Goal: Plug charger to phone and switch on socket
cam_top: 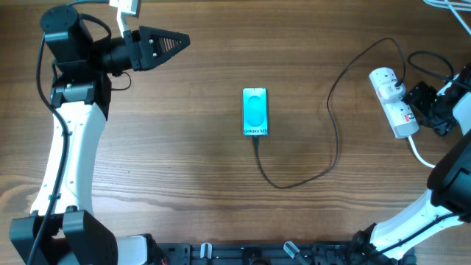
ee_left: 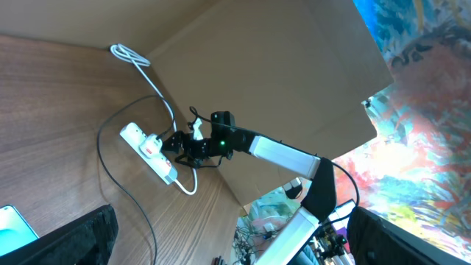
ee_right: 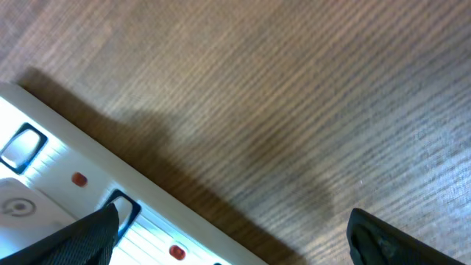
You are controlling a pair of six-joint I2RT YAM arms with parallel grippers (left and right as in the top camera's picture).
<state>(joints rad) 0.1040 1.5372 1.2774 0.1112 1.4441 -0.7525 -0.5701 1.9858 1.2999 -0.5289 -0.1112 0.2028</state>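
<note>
So, the count: one phone (cam_top: pixel 255 112), one charger (cam_top: pixel 335 140), one socket (cam_top: pixel 392 103) and two arms, all on one table (cam_top: pixel 184 147) with brown wood grain. The phone is a small flat rectangle lying face up mid-table, with a glossy blue-teal screen and a teal oval on it. The charger is a single thin black cable. It runs right up to the phone's lettered end, loops out to the right of the phone and then curves up toward the socket. The socket is a white plastic oblong well off to the phone's right, with one thick white cord (cam_top: pixel 418 153) trailing from it. Up close I count two little red dots (ee_right: pixel 77 178) and two dark-rimmed rectangular switches (ee_right: pixel 22 143) on its smooth top. The right gripper (cam_top: pixel 418 103) sits just beside the socket on the side away from the phone, jaws spread wide, one black finger (ee_right: pixel 92 235) overlapping the strip's edge. The left gripper (cam_top: pixel 185 40) hangs well apart from the phone, up and to its left, and its jaws are spread too, holding nothing.
</note>
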